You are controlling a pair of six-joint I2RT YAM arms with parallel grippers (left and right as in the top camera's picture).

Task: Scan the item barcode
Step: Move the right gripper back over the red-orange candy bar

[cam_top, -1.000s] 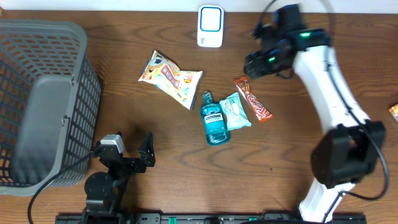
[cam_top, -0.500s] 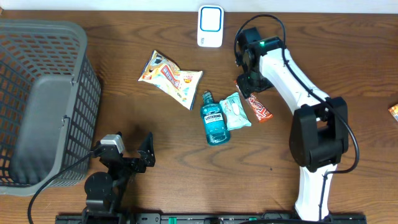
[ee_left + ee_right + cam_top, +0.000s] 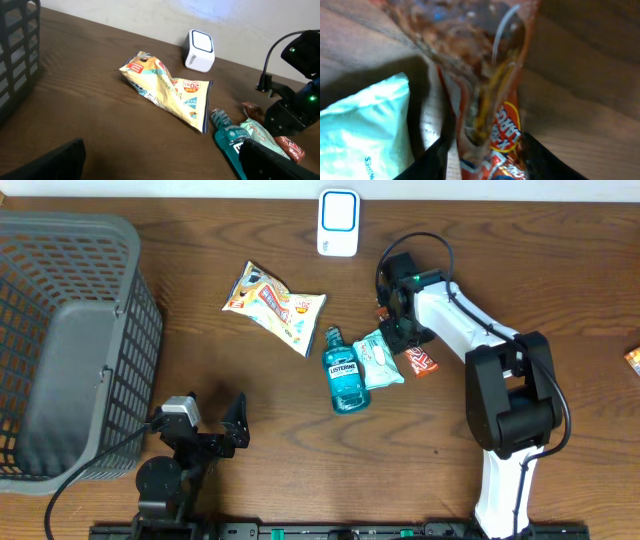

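My right tool (image 3: 399, 318) is down over the middle of the orange-red foil snack bar wrapper (image 3: 424, 362), which lies on the dark wooden tabletop (image 3: 560, 260). It sits just beside a mint-green wipes packet (image 3: 382, 358). From my right wrist, the crinkled wrapper fills the space between my two dark fingers (image 3: 426, 161), one on each side of it. They stand partly apart and very near its edges, but I cannot tell whether they are pressing on it.

A blue mouthwash bottle (image 3: 345, 377) lies on the far side of the wipes packet, touching it. A pale, printed snack bag (image 3: 272, 305) lies near the bottle's cap. The small white scanner with a blue face (image 3: 338, 222) stands at the far edge of the tabletop, apart from the wrapper.

My left tool (image 3: 210, 418) rests near the front edge with its fingers spread wide and nothing between them. It is beside the grey mesh basket (image 3: 60, 350).
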